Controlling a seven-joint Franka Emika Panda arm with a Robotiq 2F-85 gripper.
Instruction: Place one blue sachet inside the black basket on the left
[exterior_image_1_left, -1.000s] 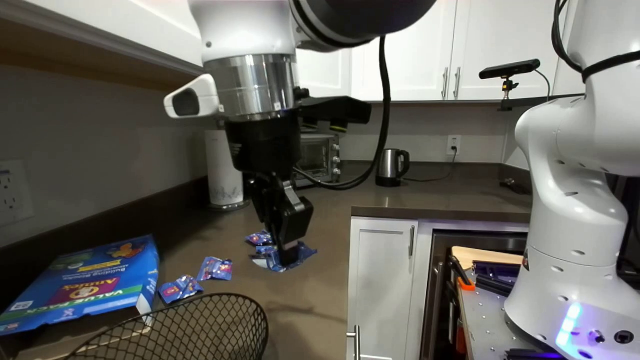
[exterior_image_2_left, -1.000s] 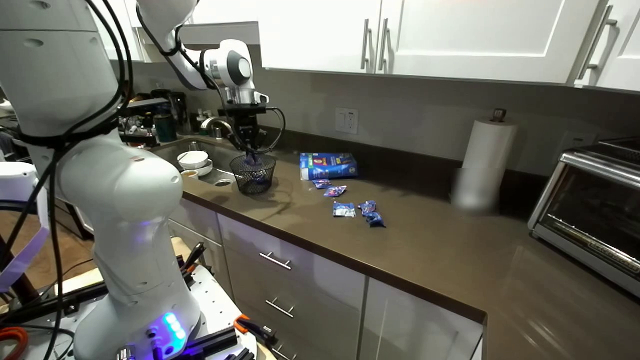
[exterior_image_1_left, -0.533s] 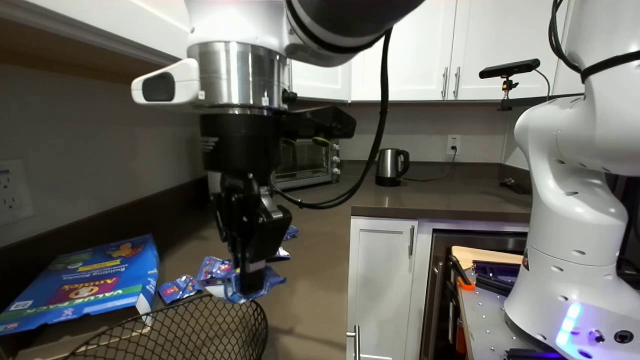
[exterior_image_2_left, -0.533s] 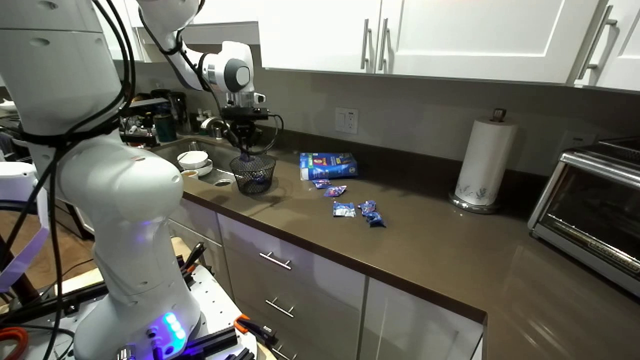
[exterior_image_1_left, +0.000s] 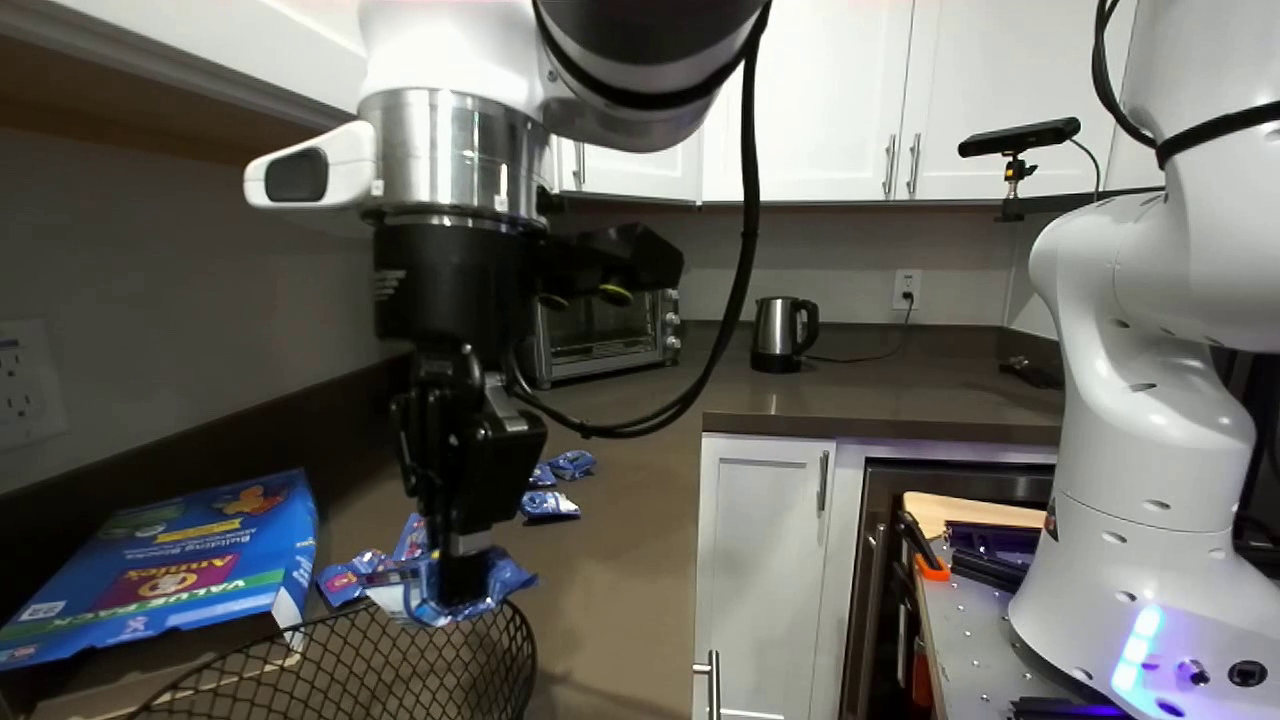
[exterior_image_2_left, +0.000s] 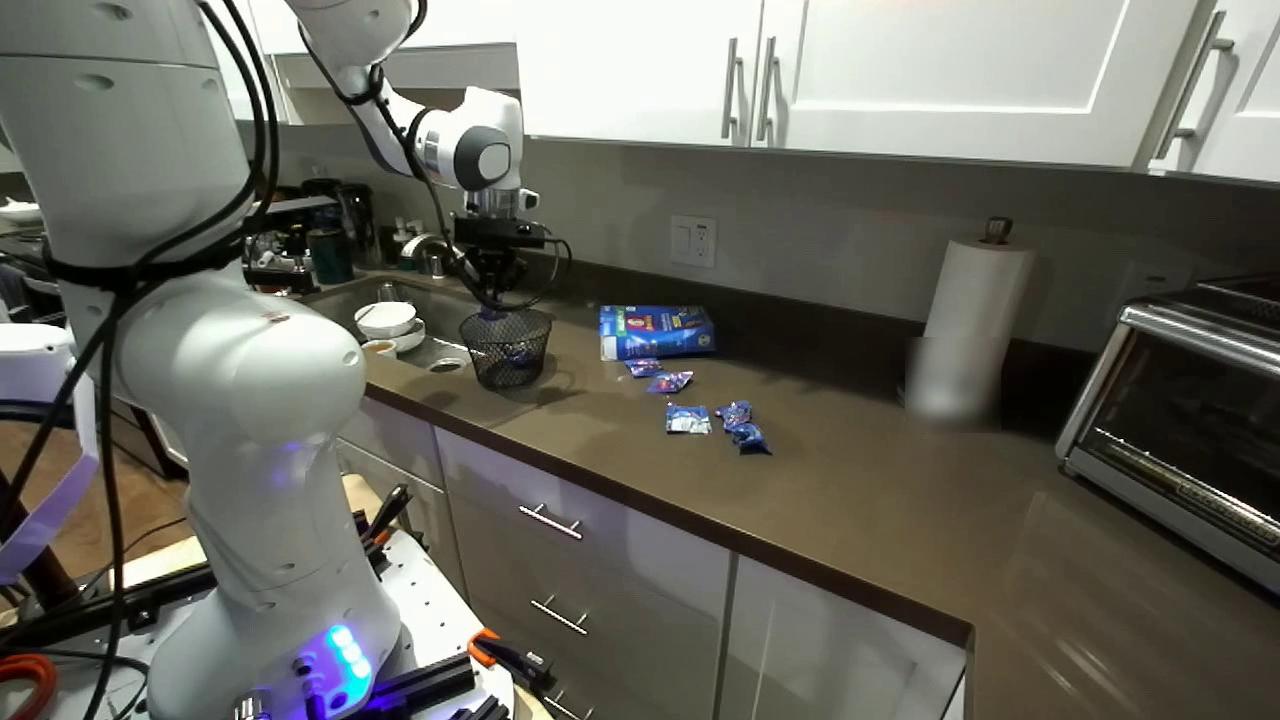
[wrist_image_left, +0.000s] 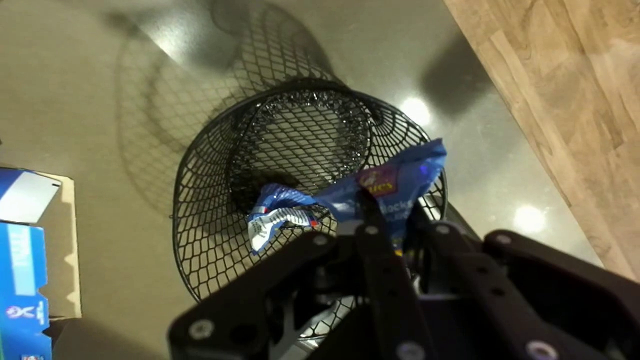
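Desk (exterior_image_2_left: 850, 500): brown and glossy, it runs through both exterior views.
Arm (exterior_image_2_left: 250, 400): you have brought it across within the last second; in an exterior view its wrist end now stands further toward that picture's left edge.
Box (exterior_image_1_left: 190, 575): blue, lying at the back of the desk; nothing in the task needs it.
Basket (wrist_image_left: 207, 200): black mesh, upright on the desk. Here is the change that counts: a second ago, in an exterior view, your sachet (wrist_image_left: 385, 185) showed short of the rim, and now it overlaps it, while the wrist view puts it over the mouth. That suggests your carry is nearly finished and the drop remains. A blue packet (wrist_image_left: 275, 220) also shows within, probably a separate one, so do not mistake it for yours.
Spares (exterior_image_2_left: 688, 418): five lie on the desk; leave them, you want just one.
Pincer (wrist_image_left: 394, 207): jaws almost together, the sachet pinched between them; no sign of release.
Sachet: crumpled, not yet let go, one end crossing the rim in the wrist view. Whether any of it dips below the rim you cannot tell from here. Ease it toward mid-mouth, lower slightly, then spread the jaws; dropped here, that end could snag.
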